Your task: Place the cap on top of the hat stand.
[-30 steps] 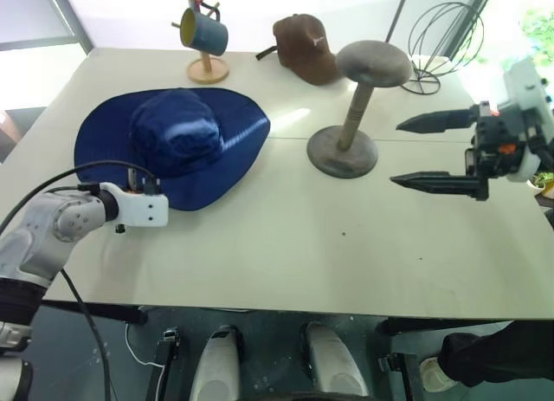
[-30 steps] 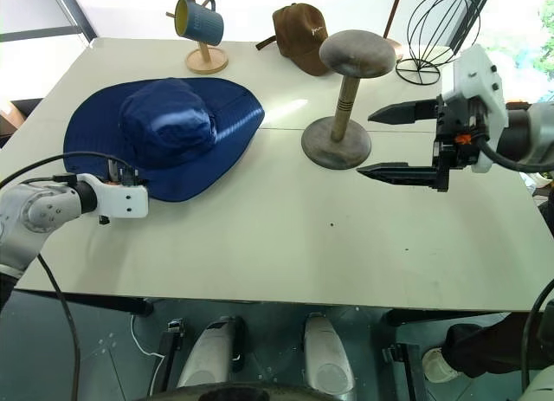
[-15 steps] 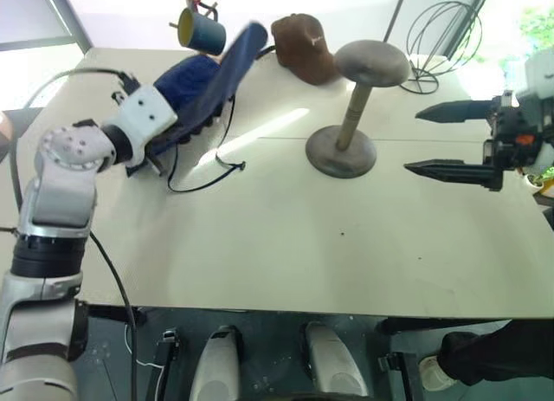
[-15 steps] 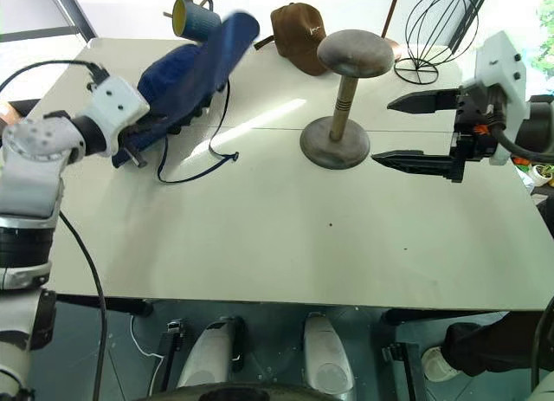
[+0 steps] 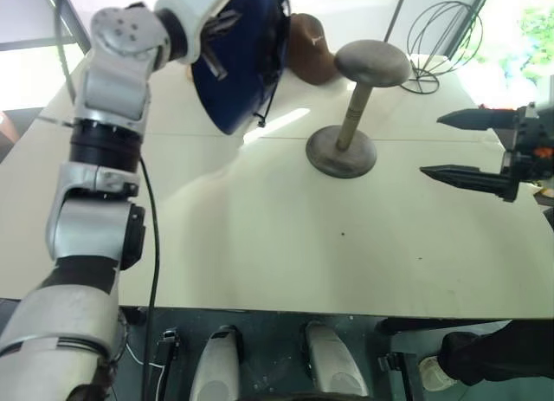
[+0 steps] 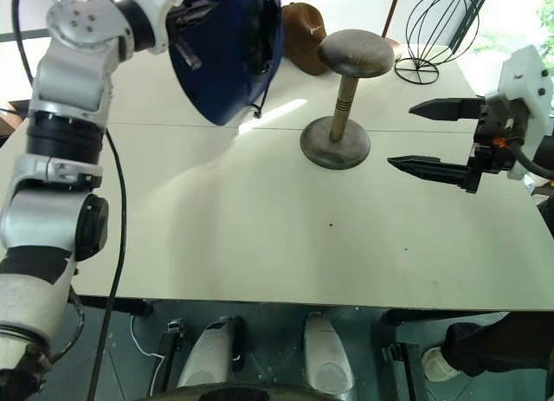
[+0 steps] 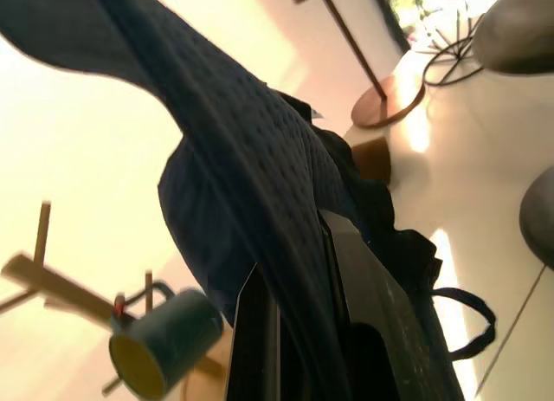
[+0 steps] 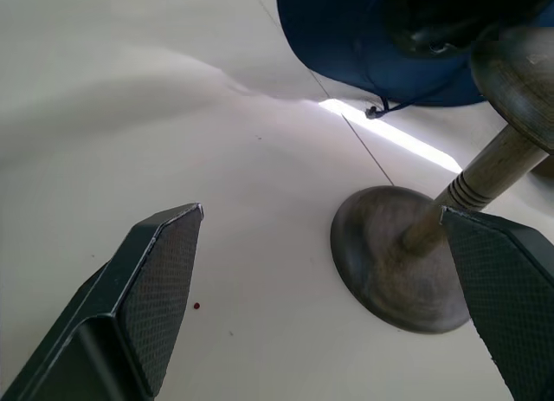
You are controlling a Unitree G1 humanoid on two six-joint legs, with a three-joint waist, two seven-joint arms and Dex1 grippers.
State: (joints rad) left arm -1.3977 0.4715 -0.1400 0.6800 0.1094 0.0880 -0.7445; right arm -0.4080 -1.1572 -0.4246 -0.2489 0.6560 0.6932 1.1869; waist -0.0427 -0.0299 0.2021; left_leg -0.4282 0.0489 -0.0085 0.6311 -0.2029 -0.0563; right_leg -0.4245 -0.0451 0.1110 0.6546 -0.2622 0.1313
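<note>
Cap off desk, hanging upper left of frame, brim pinched in left claw. Hat stand bare, upper centre. Right claw spread, idle at right. Left: carry across, lower crown over dome.

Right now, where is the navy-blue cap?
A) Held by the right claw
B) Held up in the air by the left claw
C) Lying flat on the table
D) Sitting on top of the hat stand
B: the left claw is shut on the brim of the cap, which hangs above the table, left of the bare hat stand.
</note>
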